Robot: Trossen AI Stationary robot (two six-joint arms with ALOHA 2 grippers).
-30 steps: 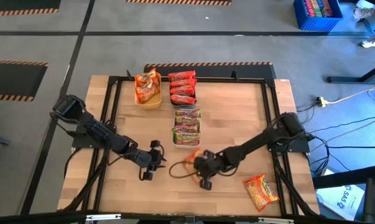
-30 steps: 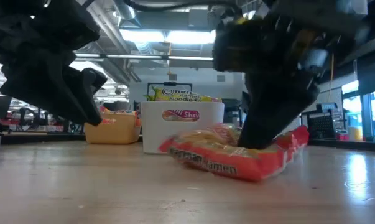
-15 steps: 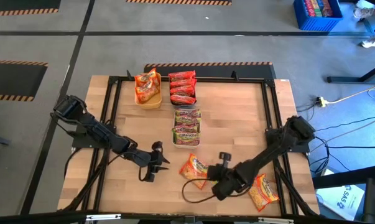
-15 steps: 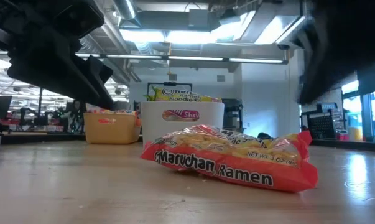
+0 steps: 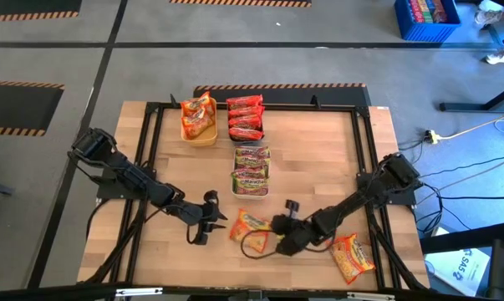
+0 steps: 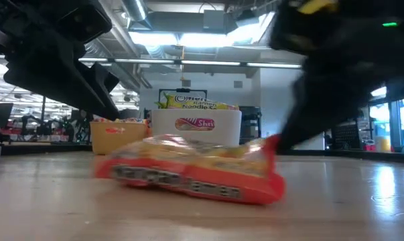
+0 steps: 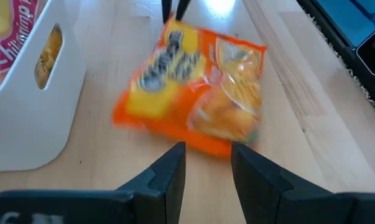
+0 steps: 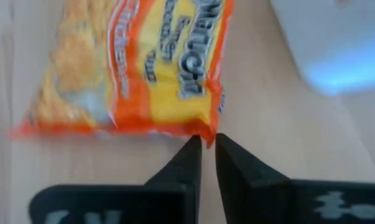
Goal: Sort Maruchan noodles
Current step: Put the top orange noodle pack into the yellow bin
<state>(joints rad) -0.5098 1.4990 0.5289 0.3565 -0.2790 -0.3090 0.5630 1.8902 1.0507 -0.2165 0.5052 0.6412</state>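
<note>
An orange-yellow Maruchan packet (image 5: 248,226) lies flat on the wooden table between my two grippers, and it also shows in the low view (image 6: 188,175). My left gripper (image 5: 218,219) stands to its left, open, with the packet (image 7: 193,102) just ahead of its fingers (image 7: 209,149) and not touching them. My right gripper (image 5: 275,227) is at the packet's right end, its fingers (image 8: 206,142) shut to a slim gap against the packet (image 8: 137,62). My right gripper meets the orange-yellow packet at a corner of its right-hand end (image 8: 207,127). The tips of the shut fingers push against that edge, coming down at a slant from the table's right. The packet lies flat on the table.
A second orange packet (image 5: 349,255) lies near the table's near right corner. At the far side stand a yellow tray of orange packets (image 5: 199,119) and a stack of red packets (image 5: 245,117). A white tray of green-pink packets (image 5: 252,171) sits mid-table, just beyond the grippers. Black frame rails line the edges.
My right gripper left the packet, swung toward the table's near right corner, then came back left to the packet's right end. The packet has slid toward the table's left, closer to my left gripper, and has turned a little.
</note>
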